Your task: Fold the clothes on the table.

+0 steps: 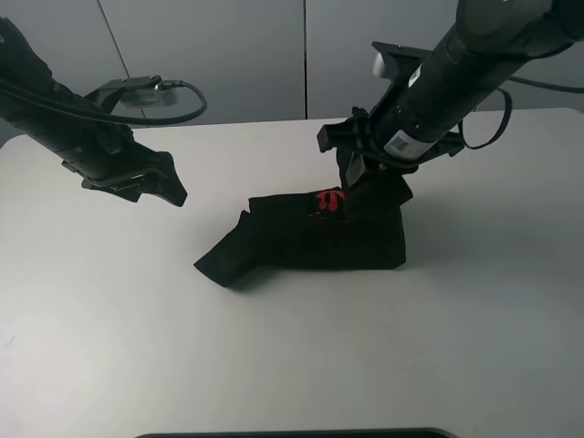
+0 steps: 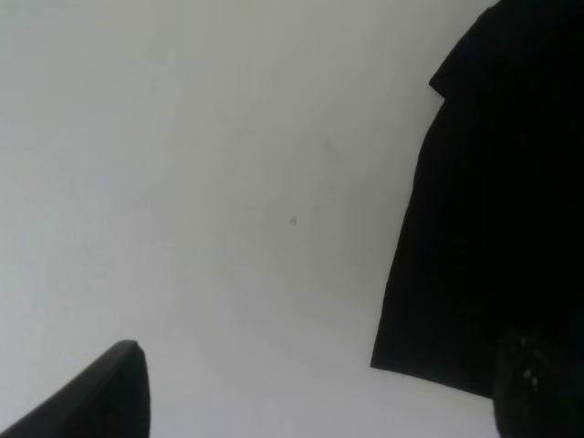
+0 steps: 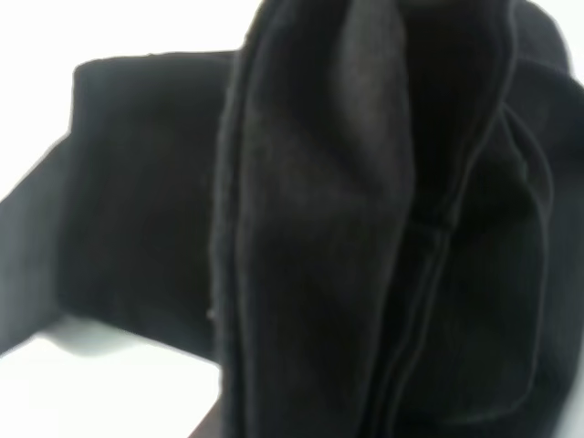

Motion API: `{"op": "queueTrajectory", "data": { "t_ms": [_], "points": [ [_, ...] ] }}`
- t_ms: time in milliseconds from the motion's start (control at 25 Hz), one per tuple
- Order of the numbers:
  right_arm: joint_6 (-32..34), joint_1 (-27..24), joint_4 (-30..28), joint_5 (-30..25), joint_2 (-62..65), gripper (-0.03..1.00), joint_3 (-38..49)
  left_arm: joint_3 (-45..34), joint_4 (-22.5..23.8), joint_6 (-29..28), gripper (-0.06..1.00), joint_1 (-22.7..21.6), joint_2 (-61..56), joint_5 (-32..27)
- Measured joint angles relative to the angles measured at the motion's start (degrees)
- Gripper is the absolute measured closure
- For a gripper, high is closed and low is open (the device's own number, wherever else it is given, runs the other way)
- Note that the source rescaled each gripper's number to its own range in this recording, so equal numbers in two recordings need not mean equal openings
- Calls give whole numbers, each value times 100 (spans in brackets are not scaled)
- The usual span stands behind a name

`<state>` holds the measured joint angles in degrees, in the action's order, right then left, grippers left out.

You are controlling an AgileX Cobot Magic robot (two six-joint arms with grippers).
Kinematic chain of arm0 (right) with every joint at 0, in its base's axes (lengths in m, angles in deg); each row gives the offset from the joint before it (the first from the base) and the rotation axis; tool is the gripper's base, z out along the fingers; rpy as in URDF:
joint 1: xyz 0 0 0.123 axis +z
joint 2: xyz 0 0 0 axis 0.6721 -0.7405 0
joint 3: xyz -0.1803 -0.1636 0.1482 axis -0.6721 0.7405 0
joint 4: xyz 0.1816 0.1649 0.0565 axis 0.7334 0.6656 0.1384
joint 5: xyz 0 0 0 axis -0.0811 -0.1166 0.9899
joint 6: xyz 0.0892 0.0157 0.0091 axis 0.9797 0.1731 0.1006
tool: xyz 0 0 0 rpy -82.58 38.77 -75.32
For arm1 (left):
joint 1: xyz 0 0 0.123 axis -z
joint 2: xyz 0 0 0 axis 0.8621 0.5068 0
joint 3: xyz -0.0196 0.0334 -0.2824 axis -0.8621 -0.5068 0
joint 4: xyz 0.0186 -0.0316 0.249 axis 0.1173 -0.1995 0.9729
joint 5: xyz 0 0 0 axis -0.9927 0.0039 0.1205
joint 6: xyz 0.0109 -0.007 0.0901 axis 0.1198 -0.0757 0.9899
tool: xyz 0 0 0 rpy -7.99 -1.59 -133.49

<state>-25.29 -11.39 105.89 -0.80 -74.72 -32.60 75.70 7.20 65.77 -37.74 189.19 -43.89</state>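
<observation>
One black T-shirt [image 1: 310, 242], partly folded, lies mid-tabletop [image 1: 109, 319]. Its only visible writing is a patch of red characters [image 1: 328, 201], too small to read, and one white label [image 1: 401, 141] on the right arm is likewise illegible. Two arms: the right end effector [image 1: 358, 199] pinches a raised fold at the shirt's far edge beside the characters, while the left end effector [image 1: 169, 190] is spread above bare tabletop, well apart to the shirt's left.

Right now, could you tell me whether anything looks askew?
Yes: the shirt lies unevenly folded. One sleeve sticks out diagonally at its left end, and the right hand holds the right edge bunched up off the table.
</observation>
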Motion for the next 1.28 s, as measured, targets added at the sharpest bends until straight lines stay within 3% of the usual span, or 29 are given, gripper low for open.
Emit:
{"op": "queueTrajectory", "data": {
  "t_ms": [240,320,400,560,680,800,920,1000,1080,1160,1280],
  "points": [
    [-299,239,976,721,-698,80,0,0,0,0,-4,0,0,0],
    [-523,248,1208,817,-725,74,0,0,-4,0,-4,0,0,0],
    [-829,248,1431,928,-725,56,0,0,-4,0,-4,0,0,0],
    [-1583,248,1868,797,-697,5,0,0,-18,65,-4,0,0,0],
    [-2038,248,1853,412,-488,-2,0,0,-56,98,-4,0,0,0],
    [-1934,248,1253,346,-83,-3,21,0,-159,110,-4,0,0,0],
    [-1139,248,-101,307,369,-3,129,0,-424,247,-4,0,0,12],
    [-312,248,-1253,115,618,-3,223,0,-850,557,-4,0,0,-4],
    [282,171,-2014,-101,839,-3,364,0,-1396,975,-4,0,0,-127],
    [526,-73,-2339,-327,998,-3,496,56,-1857,1348,-4,47,0,-259],
    [579,-532,-2458,-454,1155,-3,726,334,-2023,1559,-4,322,0,-356]
  ]
}}
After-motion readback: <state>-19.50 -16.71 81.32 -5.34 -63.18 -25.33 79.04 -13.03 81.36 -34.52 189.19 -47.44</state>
